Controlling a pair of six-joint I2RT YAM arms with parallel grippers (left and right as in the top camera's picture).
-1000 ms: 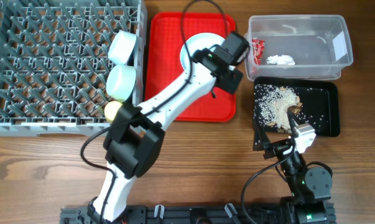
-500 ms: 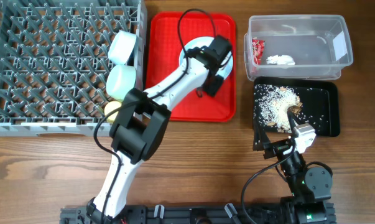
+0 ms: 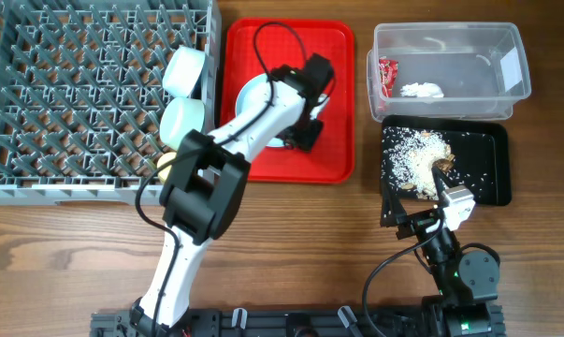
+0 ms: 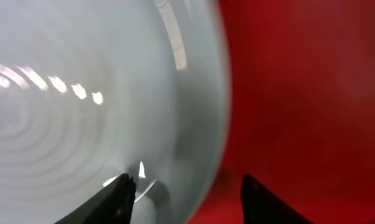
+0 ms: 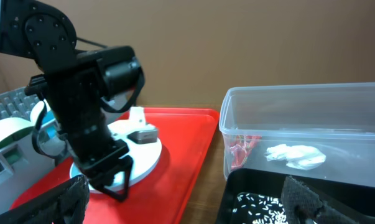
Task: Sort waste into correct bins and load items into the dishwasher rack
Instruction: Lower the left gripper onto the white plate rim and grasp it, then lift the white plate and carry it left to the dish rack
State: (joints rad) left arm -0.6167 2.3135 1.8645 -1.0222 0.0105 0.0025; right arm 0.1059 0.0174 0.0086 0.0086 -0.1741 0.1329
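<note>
Wood surface (image 3: 57, 243), plain brown wall (image 5: 237, 37) behind.

Pale blue plate (image 3: 253, 98) lies on the red tray (image 3: 338, 56). Left tool (image 4: 186, 198) is spread, 1 finger over the plate and 1 over the tray, with the rim between them.

Right tool (image 5: 187, 202) is spread and holds nothing, low at the surface's near edge by the black tray (image 3: 492, 178), which holds the rice (image 3: 417, 150).

Clear tub (image 3: 506, 56) holds the wrapper (image 3: 386, 73) and napkin (image 3: 422, 91).

Rack (image 3: 76, 94) on the left: pale blue bowl (image 3: 185, 70), mint green bowl (image 3: 182, 122) and yellow cup (image 3: 169, 166) along its right edge.

two bowls (image 3: 185, 72) (image 3: 182, 124), one plate (image 3: 251, 94), one cup (image 3: 169, 167), two bins (image 3: 469, 73) (image 3: 487, 178)
</note>
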